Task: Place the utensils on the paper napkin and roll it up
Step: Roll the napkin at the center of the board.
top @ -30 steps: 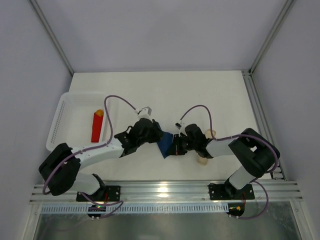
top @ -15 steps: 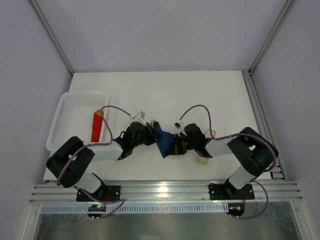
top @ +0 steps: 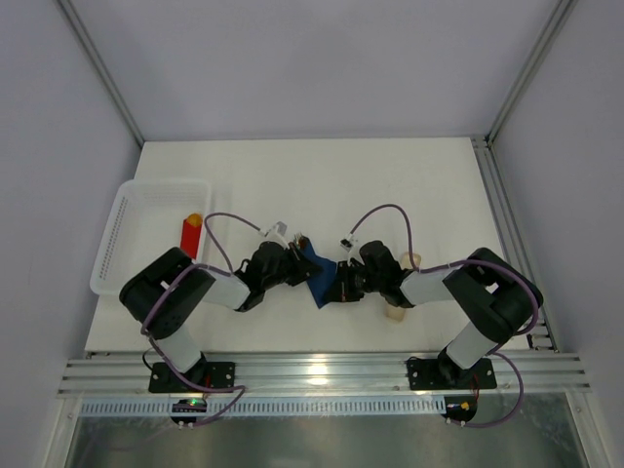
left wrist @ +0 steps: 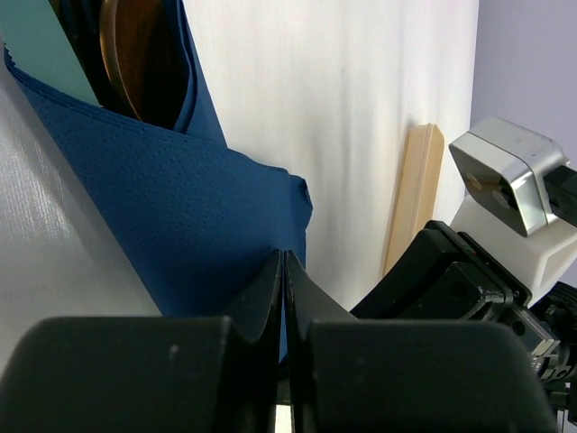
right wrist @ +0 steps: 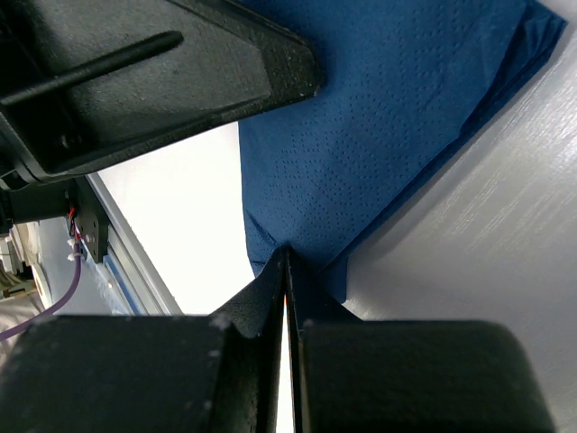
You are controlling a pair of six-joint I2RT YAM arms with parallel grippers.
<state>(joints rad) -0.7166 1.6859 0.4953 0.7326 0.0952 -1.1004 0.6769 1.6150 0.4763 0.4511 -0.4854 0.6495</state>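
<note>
On the smooth white table, right of a perforated white plastic basket, the paper napkin lies near centre, a dimpled navy sheet folded into a wedge. The left gripper rests on top of it and the right gripper is at its edge, black jaws pressed flat together. The utensils, glossy copper-brown, sit tucked inside its fold.

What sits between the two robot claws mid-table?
The dark blue paper napkin spans that gap; the left gripper rests on top of it and the right gripper is at an edge of it. The top view shows this.
</note>
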